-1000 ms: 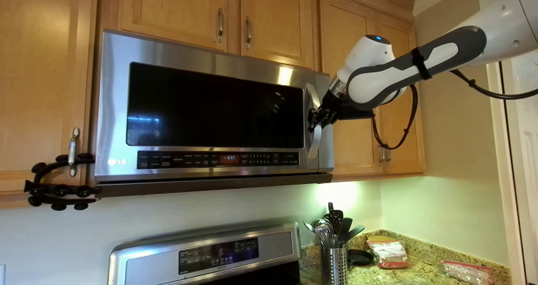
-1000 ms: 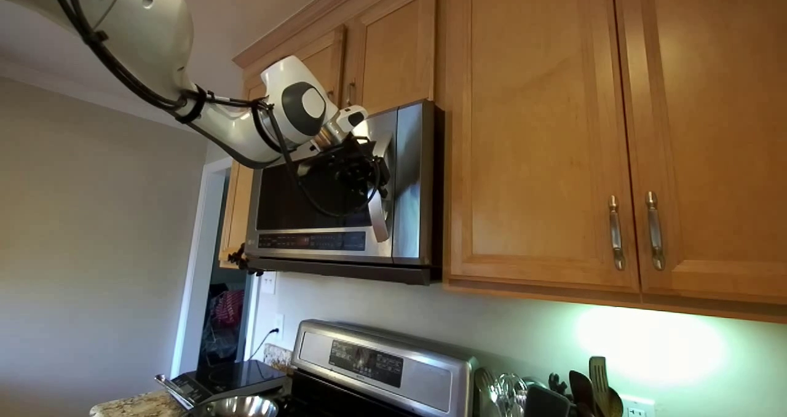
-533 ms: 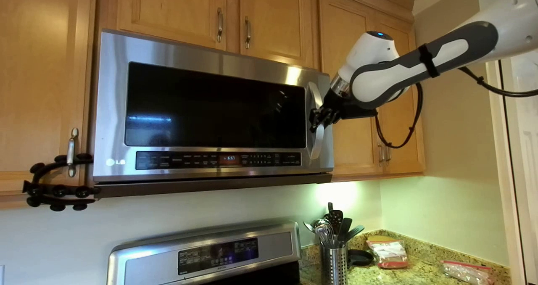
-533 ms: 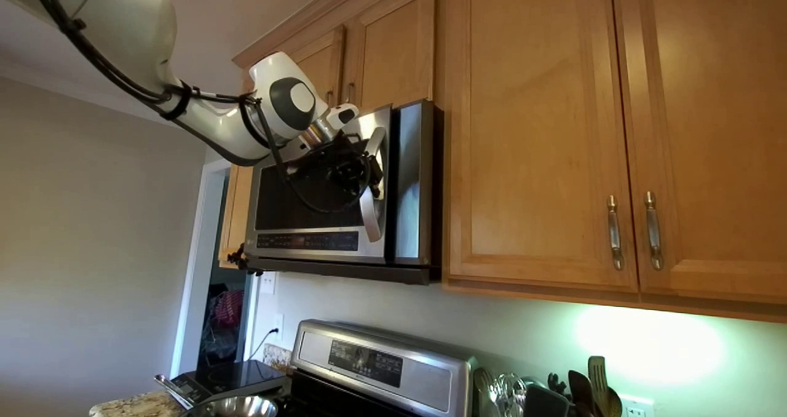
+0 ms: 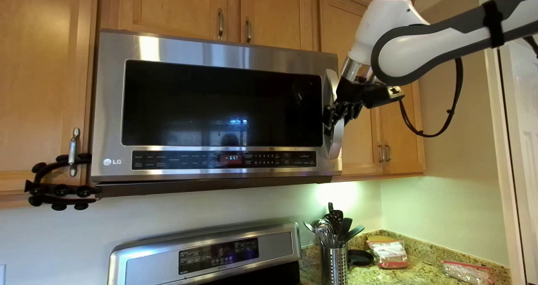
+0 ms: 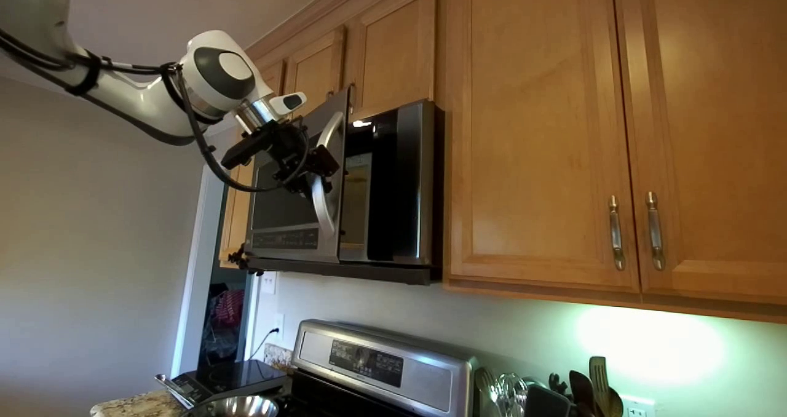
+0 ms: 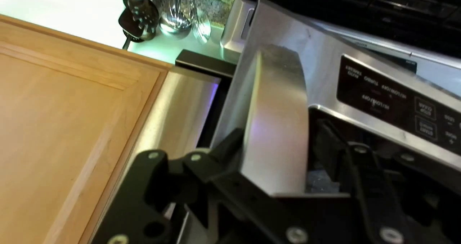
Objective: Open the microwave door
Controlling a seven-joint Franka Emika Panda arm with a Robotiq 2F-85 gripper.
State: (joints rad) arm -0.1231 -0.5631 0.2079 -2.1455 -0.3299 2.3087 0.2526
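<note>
The microwave door (image 5: 222,104), steel-framed with dark glass, stands partly open. In an exterior view the door (image 6: 280,211) is swung out from the body (image 6: 413,183), and part of the dark interior shows in the gap. Its curved steel handle (image 5: 335,140) also shows in the wrist view (image 7: 279,125). My gripper (image 7: 277,129) has one finger on each side of the handle. One finger touches or nearly touches the handle's edge; a narrow gap shows at the other finger. In both exterior views the black gripper (image 5: 335,113) (image 6: 320,172) sits at the handle's middle; its fingers are hard to make out there.
Wooden cabinets (image 6: 535,128) flank the microwave and hang above it. A stove with a steel back panel (image 5: 149,266) stands below. A utensil holder (image 5: 335,264) stands on the granite counter. A black knobbed, jointed object (image 5: 61,189) is by the left cabinet handle. A cable (image 5: 452,117) hangs from the arm.
The door was almost flush a second ago, then slightly ajar, and now stands clearly away from the body. My gripper and arm moved outward with the handle.
</note>
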